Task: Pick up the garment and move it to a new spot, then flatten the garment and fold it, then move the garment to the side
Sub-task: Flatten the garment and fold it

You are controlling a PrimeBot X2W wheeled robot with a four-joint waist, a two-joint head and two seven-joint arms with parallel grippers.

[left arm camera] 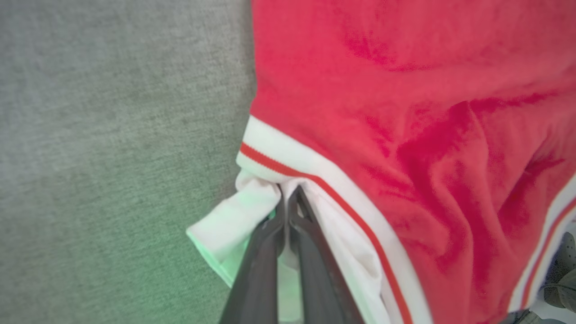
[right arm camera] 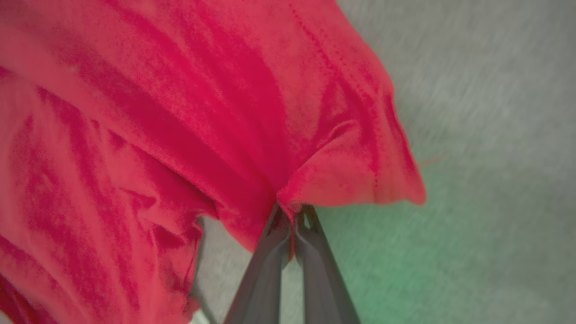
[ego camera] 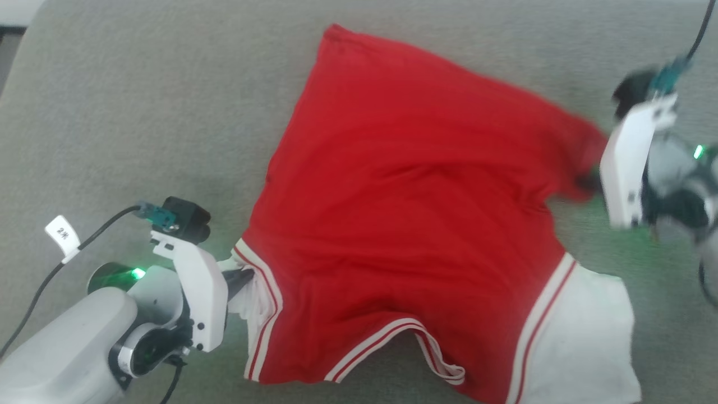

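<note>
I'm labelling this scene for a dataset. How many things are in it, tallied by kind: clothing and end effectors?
garment: 1
end effectors: 2, the left end effector shut on the garment's white sleeve and the right end effector shut on its red edge
total: 3

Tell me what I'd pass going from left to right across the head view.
white tag on a cable → left claw → red shirt, pinched at each side by a claw → right claw
</note>
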